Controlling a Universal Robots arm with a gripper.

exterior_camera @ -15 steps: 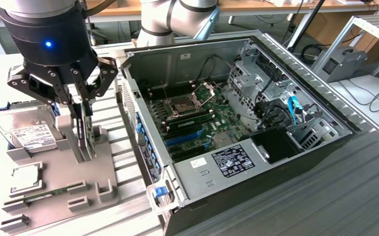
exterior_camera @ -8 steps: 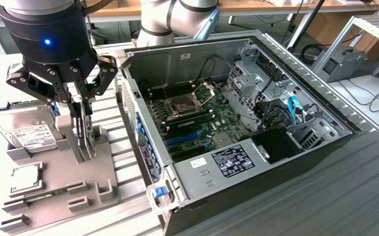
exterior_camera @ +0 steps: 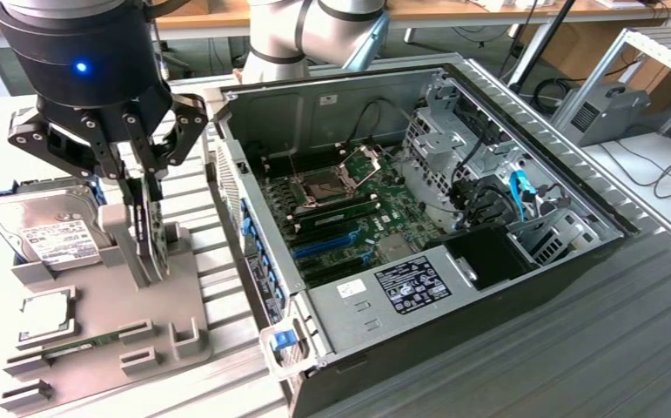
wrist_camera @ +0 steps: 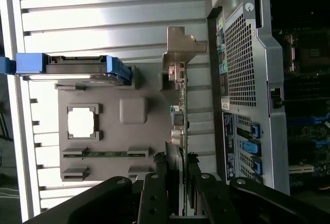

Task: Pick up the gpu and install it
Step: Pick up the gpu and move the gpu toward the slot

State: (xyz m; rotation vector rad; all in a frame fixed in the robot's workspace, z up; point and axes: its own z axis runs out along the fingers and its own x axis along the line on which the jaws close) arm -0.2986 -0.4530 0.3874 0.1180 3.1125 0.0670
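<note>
Fingers of the black two-finger gripper, hanging in the exterior view's upper left, are reaching down on either side of the gpu, a thin green circuit card with a dark face. The card is standing on its edge in the flat grey plastic holding tray, and the pads appear to be pressing on both of its faces, so I judge the pincer to be closed on the card, which is not yet lifted out. In the wrist view the grip is sitting toward the end of the card far from its silver metal bracket.

Beside the card, the silver hard drive in a blue frame is resting at the tray's far end, and a narrow green memory stick is lying nearer the exterior view's lower left. The open dark-grey computer case is lying just beside the tray, with blue expansion slots showing on the green motherboard.

Risks are looking like these. Because the grip is sitting off-centre, the heavier bracket end may be sagging on a lift, tilting the card and jamming it in the tray's supports. A light hold on smooth faces could be letting it slip. The case wall is standing close, so a tilted bracket could be catching its rim.
</note>
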